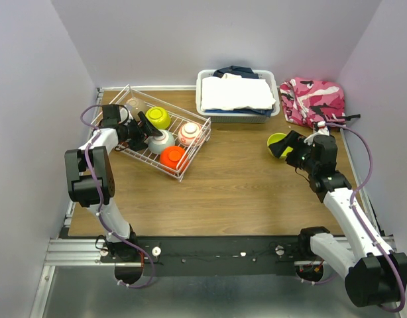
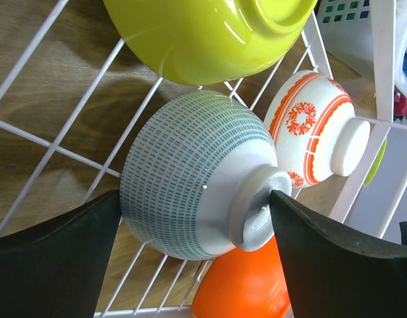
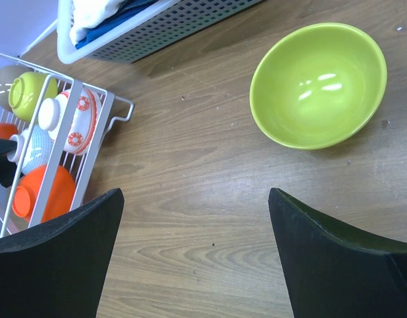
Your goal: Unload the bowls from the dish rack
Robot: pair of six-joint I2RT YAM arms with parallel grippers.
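White wire makes up the dish rack [image 1: 197,151], which sits at the far left of the desk [image 1: 236,185] and holds most of the load. In it are a lime-yellow bowl [image 1: 158,117] on the far side, a pale grey bowl [image 1: 162,140] with a fine teal pattern in the middle, a red-patterned bowl [image 1: 189,134] just right of that, an orange bowl [image 1: 172,157] at the near edge and a taupe bowl [image 1: 134,104] in the far left corner. A sliver of orange at the left edge of the right wrist view may be another bowl, but it is too cut off to be sure. Only one bowl is out: a lime bowl [image 1: 278,142] standing upright at the far right of the desk, well apart from the rack. The job looks barely begun, with one unloaded and at least five left. The left fingers [image 2: 51,258] are spread wide, one on each side of the pale grey bowl, which sits upside down, and have not yet closed on it. That bowl seems next. The right fingers [image 3: 336,258] are wide and empty, hovering near the lime bowl
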